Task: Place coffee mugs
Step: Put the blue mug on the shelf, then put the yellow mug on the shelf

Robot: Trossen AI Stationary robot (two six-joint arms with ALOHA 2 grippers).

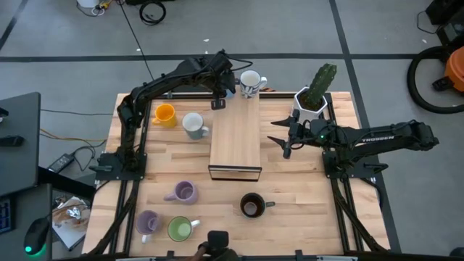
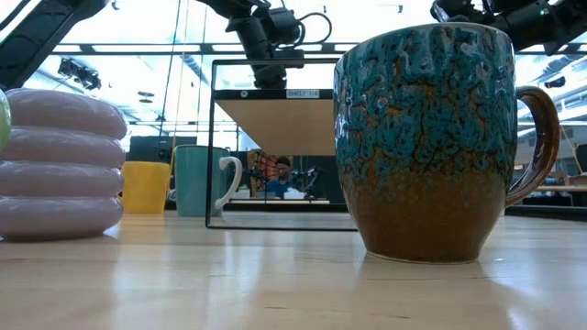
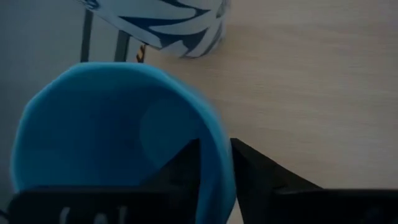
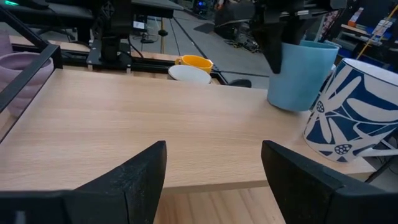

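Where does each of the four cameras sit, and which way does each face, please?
High view: overhead, straight down; both arms, shelf show.
Low view: table height, past dark brown mug; arms above.
Left wrist view: over light blue mug; left pincer straddles its rim.
Right wrist view: level along shelf top; right pincer open.
Shared: both wrist views show the light blue mug and blue-patterned white mug.
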